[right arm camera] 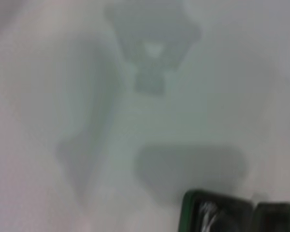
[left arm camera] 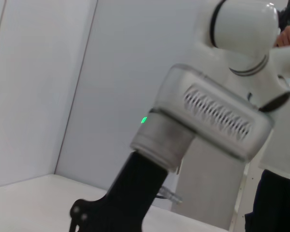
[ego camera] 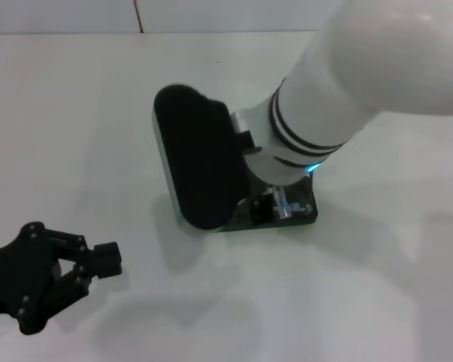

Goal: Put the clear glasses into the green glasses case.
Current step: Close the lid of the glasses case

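green glasses case (ego camera: 211,162) open on white table (ego camera: 68,113), lid raised. clear glasses (ego camera: 281,205) seen low in tray beneath right gripper (ego camera: 275,204); jaw state cannot be told. left gripper (ego camera: 98,260) parked apart, fingers nearly closed, empty. glasses best seated flat, temples tucked, before release.

- The dark green rectangular hard glasses case (ego camera: 306,215) lies open near the middle of the white table (ego camera: 75,113), its dark-lined lid (ego camera: 196,154) raised.
- The white right arm (ego camera: 340,98) reaches down over the case; its gripper is hidden.
- The black left gripper (ego camera: 98,260) hovers near the table's front left, well apart from the case.
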Robot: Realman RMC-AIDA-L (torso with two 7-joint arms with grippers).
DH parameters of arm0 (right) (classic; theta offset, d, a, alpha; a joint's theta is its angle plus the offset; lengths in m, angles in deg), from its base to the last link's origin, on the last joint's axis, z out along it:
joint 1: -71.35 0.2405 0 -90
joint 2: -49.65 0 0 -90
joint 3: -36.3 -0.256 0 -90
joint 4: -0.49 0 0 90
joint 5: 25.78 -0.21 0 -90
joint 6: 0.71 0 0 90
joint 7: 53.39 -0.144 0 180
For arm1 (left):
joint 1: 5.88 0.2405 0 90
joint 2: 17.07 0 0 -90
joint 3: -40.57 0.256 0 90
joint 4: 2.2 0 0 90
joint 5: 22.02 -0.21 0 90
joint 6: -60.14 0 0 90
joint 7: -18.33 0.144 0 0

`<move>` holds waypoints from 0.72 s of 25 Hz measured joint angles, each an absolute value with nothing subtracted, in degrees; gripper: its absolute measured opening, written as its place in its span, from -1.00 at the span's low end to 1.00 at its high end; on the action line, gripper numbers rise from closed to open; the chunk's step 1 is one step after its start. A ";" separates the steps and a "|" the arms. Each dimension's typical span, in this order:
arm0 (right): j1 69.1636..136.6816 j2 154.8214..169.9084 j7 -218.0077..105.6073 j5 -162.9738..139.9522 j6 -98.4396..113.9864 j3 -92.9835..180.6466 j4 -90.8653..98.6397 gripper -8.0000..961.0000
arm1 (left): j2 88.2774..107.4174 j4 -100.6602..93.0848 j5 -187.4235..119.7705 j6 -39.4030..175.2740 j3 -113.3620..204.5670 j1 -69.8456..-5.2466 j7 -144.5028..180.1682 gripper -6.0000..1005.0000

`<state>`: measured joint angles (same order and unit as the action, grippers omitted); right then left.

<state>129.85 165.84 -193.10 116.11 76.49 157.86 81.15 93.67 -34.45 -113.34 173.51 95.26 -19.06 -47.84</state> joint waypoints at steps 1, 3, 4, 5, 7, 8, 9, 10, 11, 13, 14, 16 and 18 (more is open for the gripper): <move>128.11 165.84 -193.12 116.34 76.42 156.77 83.20 -0.61 | 93.68 -34.44 -113.34 173.56 95.09 -19.20 -48.13 -0.69; 123.46 165.84 -193.12 116.79 76.22 154.07 88.07 -0.61 | 93.68 -34.45 -113.26 173.61 94.79 -19.85 -48.90 -0.68; 121.75 165.84 -193.09 116.97 76.18 153.13 89.75 -0.61 | 93.68 -34.45 -113.21 173.62 94.77 -20.14 -49.18 -0.68; 119.93 165.84 -192.98 117.03 75.96 152.23 91.34 -0.61 | 93.68 -34.44 -113.08 173.62 94.75 -20.59 -49.57 -0.68; 114.82 165.84 -192.49 117.16 75.25 150.08 95.38 -0.61 | 93.67 -34.45 -112.67 173.62 94.71 -21.27 -50.14 -0.68; 113.17 165.84 -192.31 117.15 74.88 149.41 96.71 -0.61 | 93.68 -34.45 -112.44 173.62 94.59 -21.57 -50.43 -0.68; 110.54 165.82 -191.88 117.11 74.44 148.45 98.41 -0.61 | 93.67 -34.45 -112.26 173.62 94.34 -21.88 -50.71 -0.68; 107.54 165.83 -191.16 116.86 73.84 147.36 100.33 -0.61 | 93.68 -34.45 -112.11 173.62 93.91 -22.20 -51.04 -0.68; 105.81 165.81 -190.54 116.50 73.31 146.72 101.49 -0.61 | 93.73 -34.45 -111.99 173.61 93.40 -22.57 -51.41 -0.67; 101.51 165.64 -189.07 115.16 71.91 145.21 104.25 -0.61 | 93.94 -34.45 -111.88 173.59 92.08 -23.19 -52.25 -0.67; 98.97 165.54 -187.93 113.60 70.90 144.10 106.11 -0.62 | 94.06 -34.46 -111.85 173.58 91.23 -23.53 -52.79 -0.67; 94.81 165.47 -185.01 109.78 69.89 141.63 108.87 -0.62 | 94.21 -34.45 -111.84 173.54 89.81 -23.96 -53.51 -0.67; 89.98 165.48 -181.04 103.08 69.59 137.72 111.53 -0.62 | 94.31 -34.45 -111.84 173.33 88.25 -24.39 -54.43 -0.67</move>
